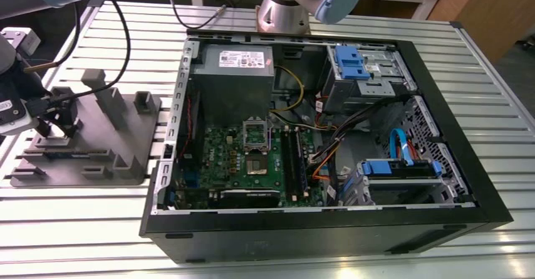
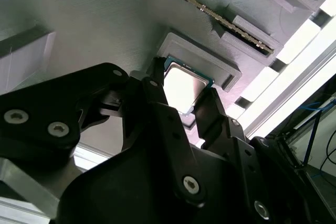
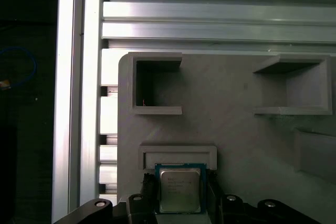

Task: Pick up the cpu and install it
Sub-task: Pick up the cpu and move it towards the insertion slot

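Grey moulded tray seats the cpu against a raised nest wall for locating; the gripper pinches its opposite edges, apparently sparing the metal top.

tool straddling cpu, grey tray beneath

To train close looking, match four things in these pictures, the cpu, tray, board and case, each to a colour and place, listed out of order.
1 cpu
2 tray
3 board
4 case

A black, open on top
B silver-topped, lying on the tray
C green, inside the case
D grey, beside the case, on the exterior view's left

Pairs: 1-B, 2-D, 3-C, 4-A
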